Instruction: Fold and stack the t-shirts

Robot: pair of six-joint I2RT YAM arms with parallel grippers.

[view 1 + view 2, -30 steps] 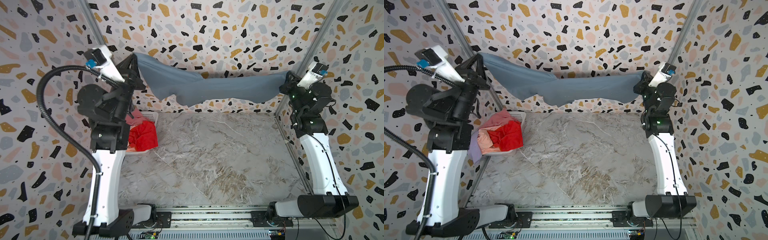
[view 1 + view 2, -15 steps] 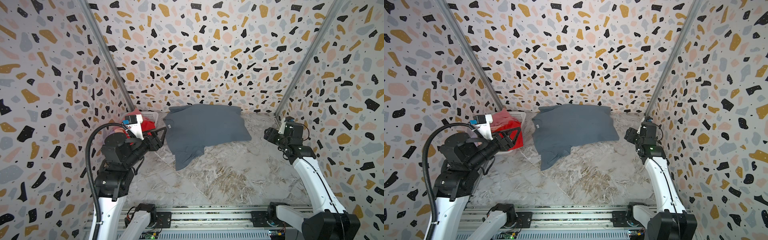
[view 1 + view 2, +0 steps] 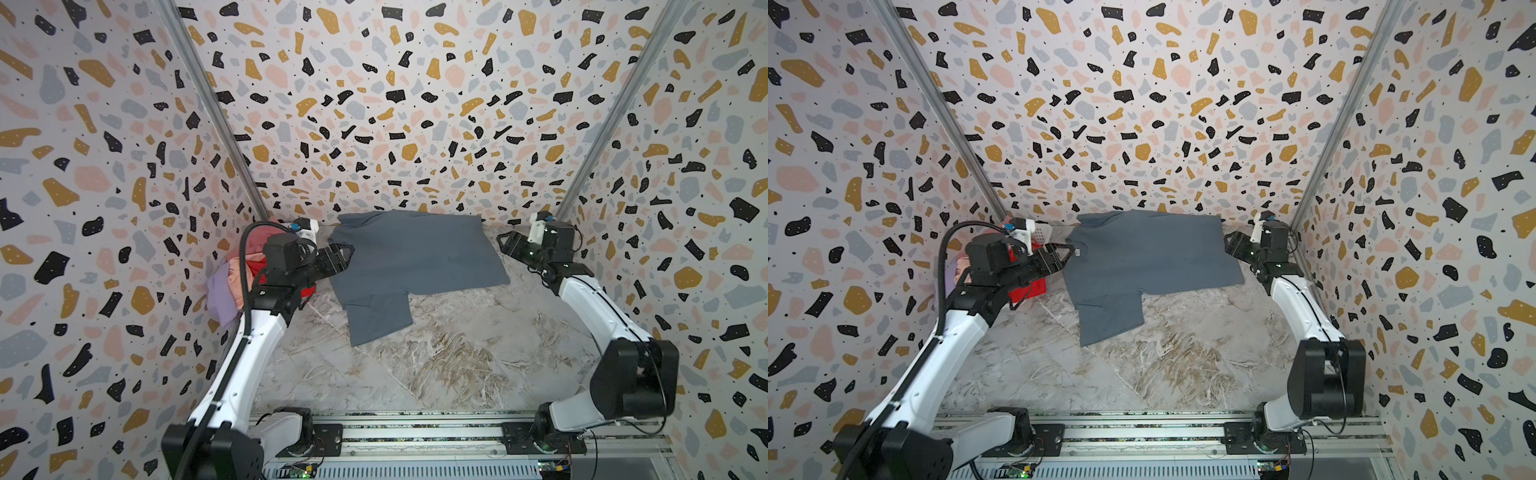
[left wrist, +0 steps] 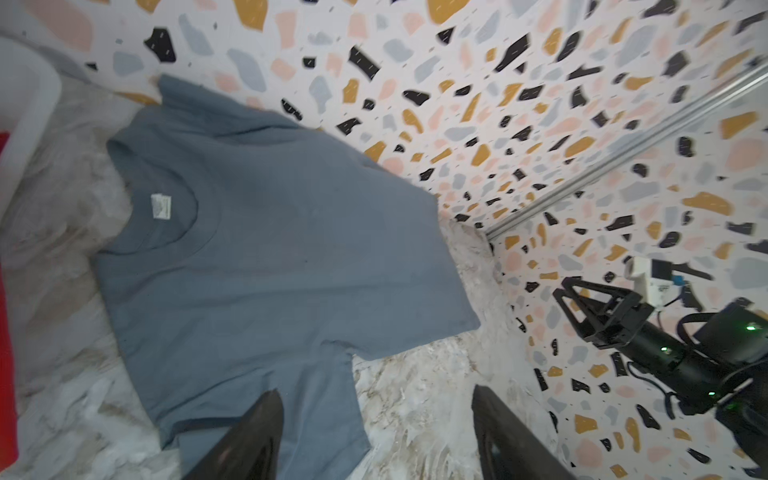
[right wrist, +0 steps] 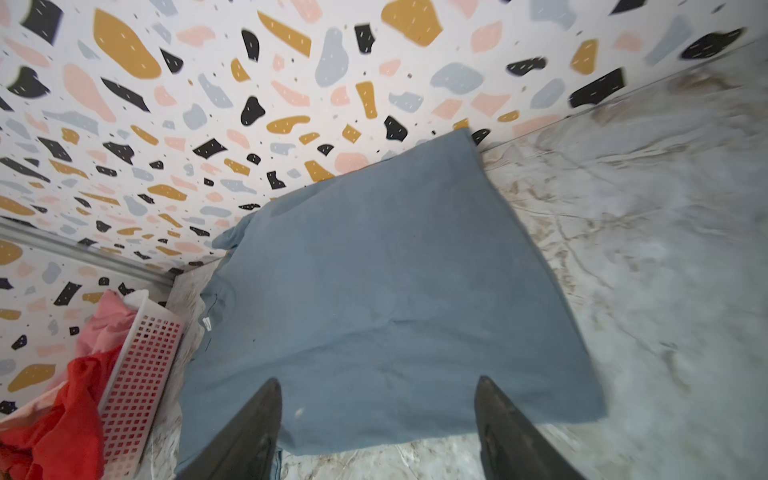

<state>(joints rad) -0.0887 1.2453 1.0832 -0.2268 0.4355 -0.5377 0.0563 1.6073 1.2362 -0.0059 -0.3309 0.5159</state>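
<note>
The slate grey-blue t-shirt (image 3: 407, 257) (image 3: 1142, 257) lies spread flat at the back of the table. Its collar with the white label (image 4: 161, 206) points left and its hem points right. One sleeve (image 3: 378, 320) reaches toward the front. My left gripper (image 3: 345, 255) (image 4: 376, 390) hovers open beside the collar, and nothing sits between its fingers. At the hem edge my right gripper (image 3: 505, 245) (image 5: 378, 379) also stands open and empty. Red (image 5: 70, 415), pink (image 5: 108, 320), peach (image 3: 241, 278) and lavender (image 3: 220, 299) t-shirts are bunched in and over the basket.
The white perforated basket (image 5: 137, 374) stands in the back left corner, largely hidden behind the left arm in both top views. Terrazzo-patterned walls close in the back and both sides. Bare marble tabletop (image 3: 436, 365) stretches in front of the shirt.
A second ago both grippers held the grey-blue shirt stretched high in the air. They came down, laid it on the table, let go and now stand open beside it.
</note>
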